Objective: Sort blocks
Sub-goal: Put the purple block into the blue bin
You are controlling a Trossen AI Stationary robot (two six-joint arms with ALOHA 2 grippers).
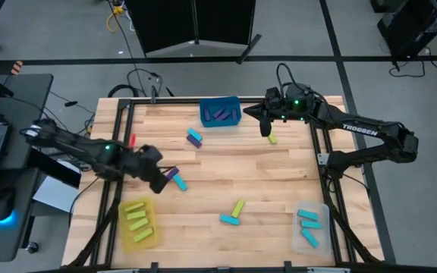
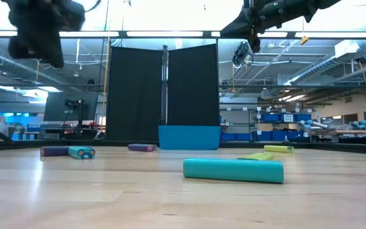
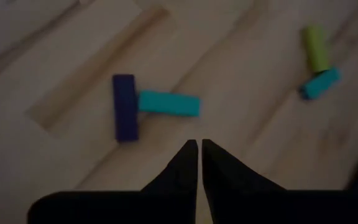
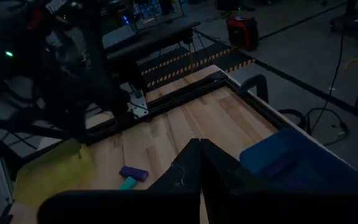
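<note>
My left gripper (image 1: pixel 160 182) is shut and empty, raised above the table's left middle. Just beyond its fingertips (image 3: pixel 199 144) a purple block (image 3: pixel 124 107) and a cyan block (image 3: pixel 168 103) lie flat, touching in a T. My right gripper (image 1: pixel 264 127) is shut and empty, raised near the far edge, beside a lime block (image 1: pixel 272 139) on the table. Its wrist view (image 4: pixel 199 143) looks across the table. Another purple and cyan pair (image 1: pixel 194 137) lies at far centre. A lime block (image 1: pixel 238 207) and a cyan block (image 1: pixel 230 220) lie at near centre.
A blue bin (image 1: pixel 220 112) with purple blocks stands at the far edge. A yellow bin (image 1: pixel 137 221) with lime blocks stands at the near left. A clear bin (image 1: pixel 309 226) with cyan blocks stands at the near right. A black frame rail (image 1: pixel 321 144) borders the table.
</note>
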